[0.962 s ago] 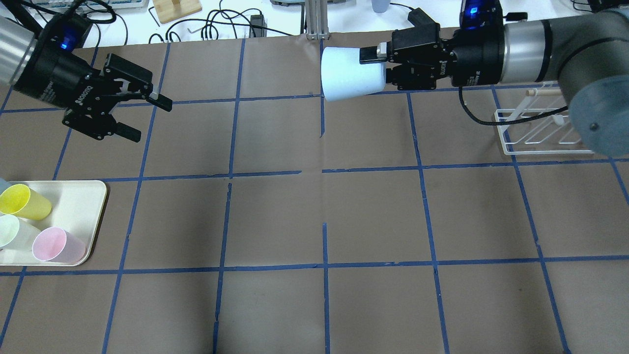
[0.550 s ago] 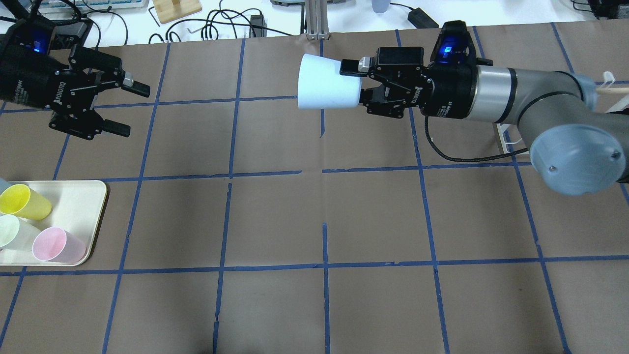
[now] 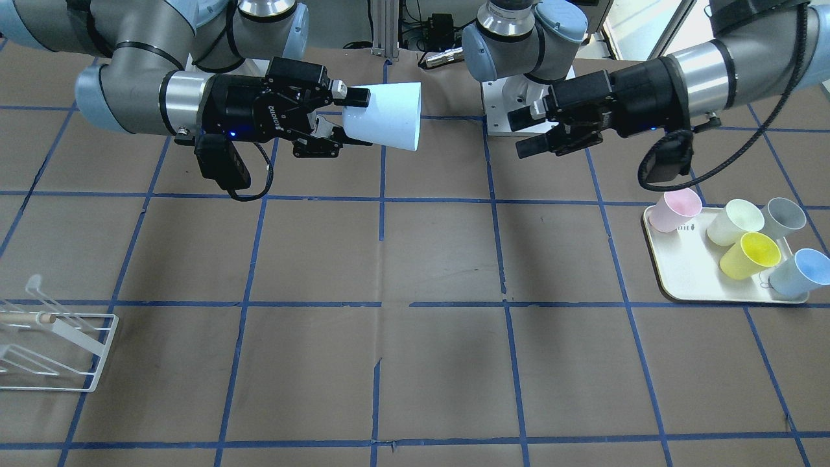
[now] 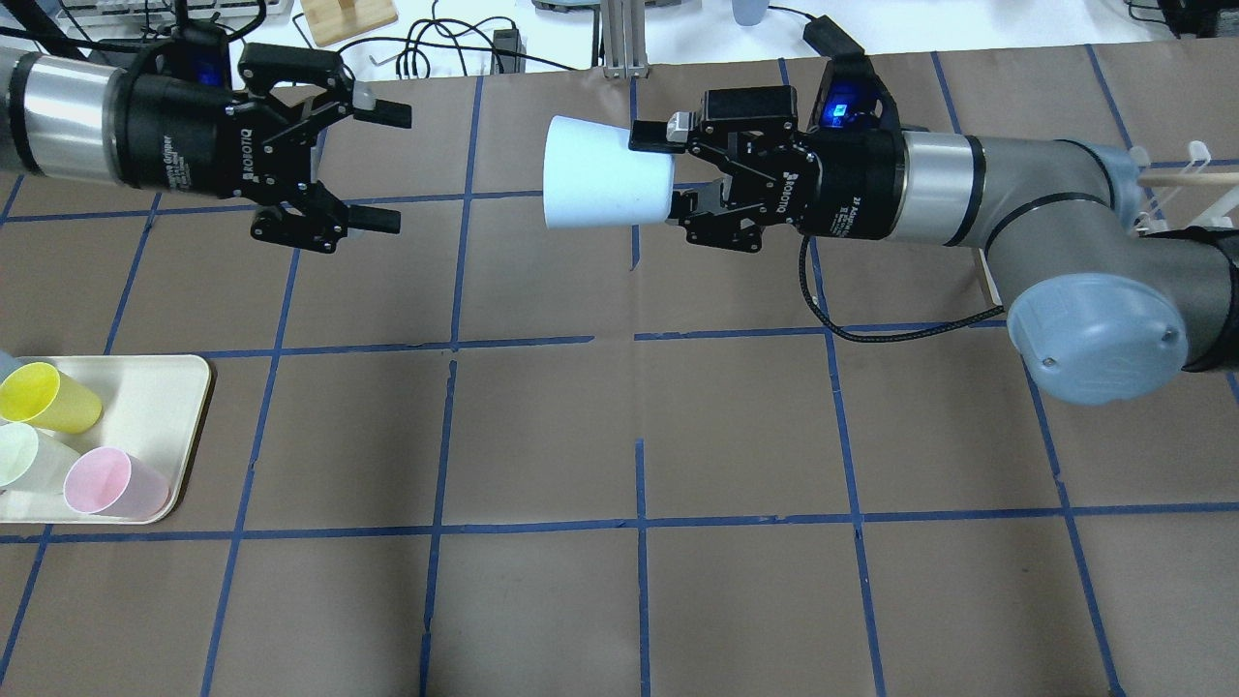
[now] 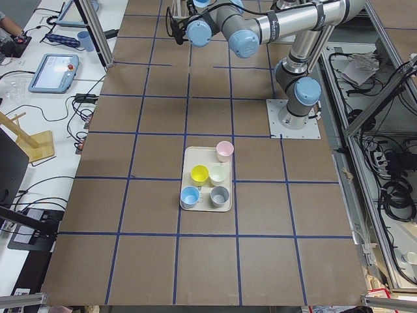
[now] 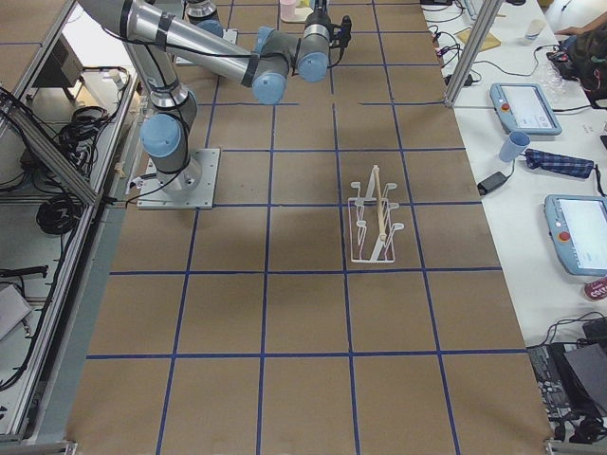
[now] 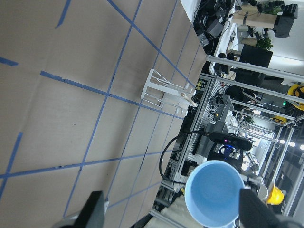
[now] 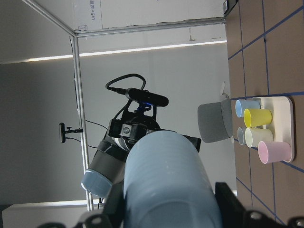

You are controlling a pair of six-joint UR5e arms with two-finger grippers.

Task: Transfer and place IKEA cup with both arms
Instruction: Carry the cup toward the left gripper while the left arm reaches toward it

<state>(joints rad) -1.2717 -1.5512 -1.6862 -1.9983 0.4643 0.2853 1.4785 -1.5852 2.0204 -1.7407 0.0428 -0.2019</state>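
The IKEA cup (image 4: 605, 174) is held in the air above the far half of the table (image 4: 736, 426), close to its centre line. It is laid on its side, and its wider rim is turned toward the left gripper (image 4: 387, 167). The narrow base end is clamped by the right gripper (image 4: 668, 172), with one finger laid along the upper wall and the other pressed against the lower wall. In the front-facing view the same grip is seen, the cup (image 3: 389, 117) projecting sideways from the right gripper (image 3: 347, 121).

The left gripper (image 3: 522, 134) is held level with the cup and aimed at it. Its jaws are spread wide and nothing is held between them. A clear gap is left between its fingertips and the cup's rim. In the left wrist view the open mouth of the cup (image 7: 214, 192) is seen head-on, framed between the two spread fingers (image 7: 92, 211).

On the robot's left side of the table a cream tray (image 3: 681, 285) is set. Five cups are laid on it: a pink cup (image 3: 675, 211), a pale green cup (image 3: 734, 222), a grey cup (image 3: 782, 218), a yellow cup (image 3: 752, 255) and a second light blue cup (image 3: 801, 272). A white wire rack (image 3: 52, 350) is placed on the robot's right side.
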